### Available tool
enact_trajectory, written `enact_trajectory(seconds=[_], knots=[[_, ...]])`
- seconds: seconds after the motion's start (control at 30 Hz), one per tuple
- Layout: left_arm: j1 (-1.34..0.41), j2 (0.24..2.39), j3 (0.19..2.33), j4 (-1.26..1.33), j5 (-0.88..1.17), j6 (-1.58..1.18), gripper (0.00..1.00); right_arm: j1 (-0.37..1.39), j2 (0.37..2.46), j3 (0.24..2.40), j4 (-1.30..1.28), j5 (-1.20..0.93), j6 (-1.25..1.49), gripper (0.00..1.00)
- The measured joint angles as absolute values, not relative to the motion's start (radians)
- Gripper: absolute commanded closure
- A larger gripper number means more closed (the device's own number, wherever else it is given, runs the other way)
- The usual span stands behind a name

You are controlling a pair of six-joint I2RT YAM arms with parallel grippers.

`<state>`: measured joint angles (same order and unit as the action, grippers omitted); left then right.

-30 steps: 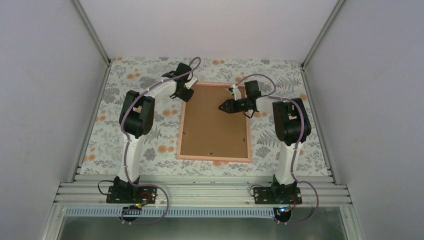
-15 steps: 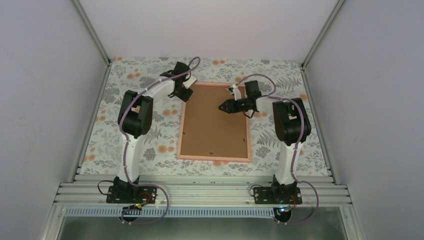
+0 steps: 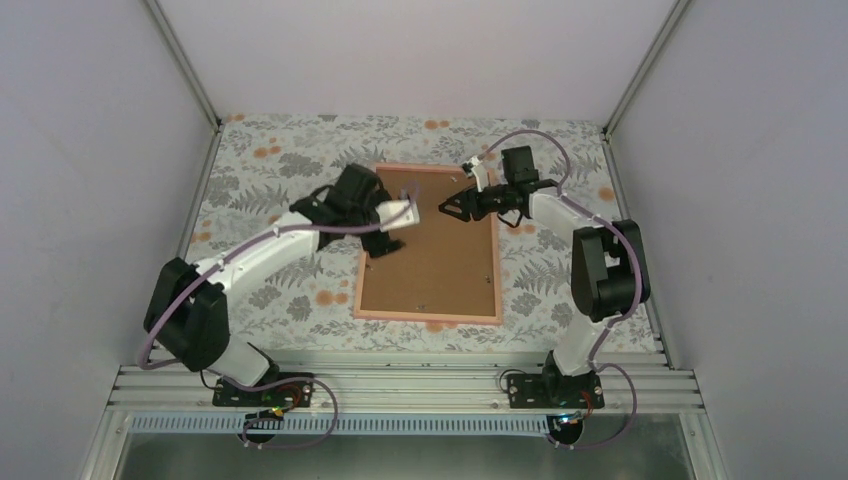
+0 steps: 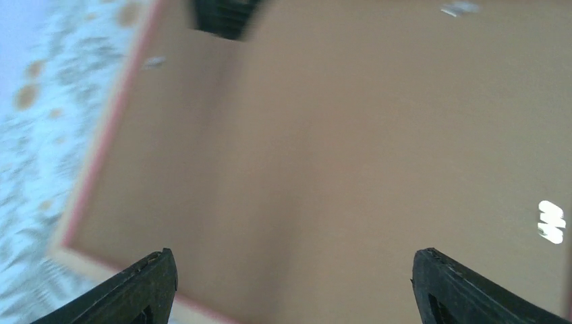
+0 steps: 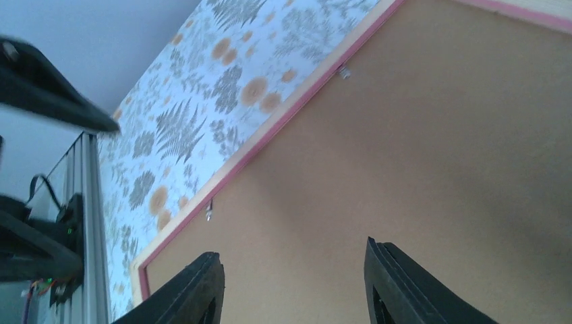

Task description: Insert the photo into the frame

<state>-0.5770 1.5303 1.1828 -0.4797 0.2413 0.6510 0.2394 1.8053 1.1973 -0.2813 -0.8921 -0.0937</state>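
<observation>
The pink frame [image 3: 428, 316] lies flat in the middle of the table with a brown backing board [image 3: 432, 265] filling it. The photo is hidden in every view. My left gripper [image 3: 392, 238] hovers over the board's far left part. In the left wrist view it [image 4: 291, 255] stands wide open over bare board [image 4: 337, 135], the frame's pink edge [image 4: 101, 148] to the left. My right gripper [image 3: 446, 208] hangs over the board's far part, pointing left. Seen from the right wrist, it [image 5: 291, 250] is open and empty above the board [image 5: 438, 169] and the frame's rim [image 5: 270, 135].
A floral cloth [image 3: 270, 180] covers the table between grey side walls. An aluminium rail [image 3: 400, 385] with both arm bases runs along the near edge. Small metal tabs [image 5: 209, 214] sit along the board's edge, and three show in the left wrist view.
The left arm swung from the frame's far left corner toward me and over the board, and its jaws opened wide. The right gripper rose and opened a little.
</observation>
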Motion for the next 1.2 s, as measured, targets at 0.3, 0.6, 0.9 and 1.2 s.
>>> enact_trajectory(seconds=[0.3,0.6,0.9,1.2], knots=[[-0.800,1.501,0.970,-0.494,0.253,0.781,0.18,0.240,1.777,1.088,-0.491,-0.908,-0.281,0.49],[-0.970,1.583,0.927,-0.462,0.248,0.833,0.33,0.240,1.786,1.015,-0.554,-0.879,-0.355,0.54],[-1.006,1.655,0.908,-0.419,0.229,0.829,0.36,0.239,1.824,0.986,-0.543,-0.813,-0.360,0.55],[-1.005,1.680,0.895,-0.389,0.207,0.830,0.38,0.239,1.827,0.986,-0.540,-0.804,-0.360,0.56]])
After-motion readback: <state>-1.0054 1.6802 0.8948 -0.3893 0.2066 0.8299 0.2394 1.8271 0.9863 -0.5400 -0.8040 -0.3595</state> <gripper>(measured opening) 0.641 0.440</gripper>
